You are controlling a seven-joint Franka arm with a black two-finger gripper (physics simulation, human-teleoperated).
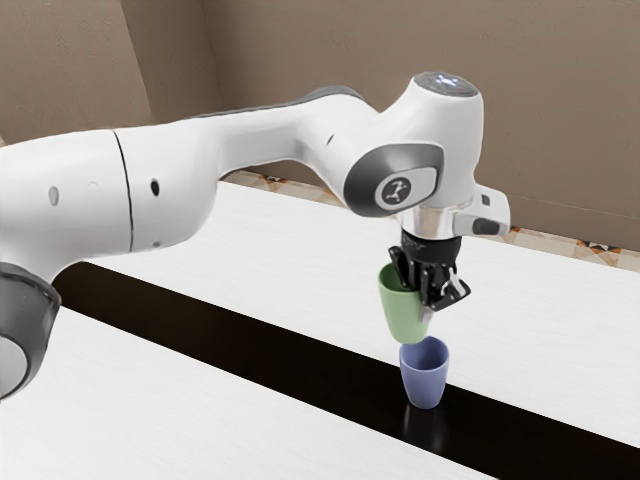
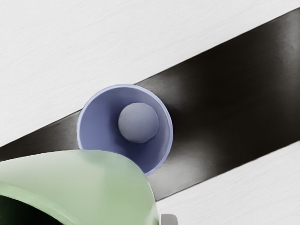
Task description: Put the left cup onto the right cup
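A green cup (image 1: 402, 307) hangs in the air, held at its rim by my gripper (image 1: 424, 290), which is shut on it. Its base sits just above the rim of a blue cup (image 1: 424, 371), slightly toward the exterior view's left of it. The blue cup stands upright on the black stripe (image 1: 250, 340) of the table. In the wrist view the green cup (image 2: 79, 187) looms large under my hand and overlaps the near rim of the blue cup (image 2: 125, 125), whose open mouth and inner bottom are visible.
The white table (image 1: 300, 250) has a wide black stripe running diagonally across it. Brown walls stand behind the table's far edge (image 1: 560, 240). My white arm (image 1: 200, 190) reaches in from the exterior view's left.
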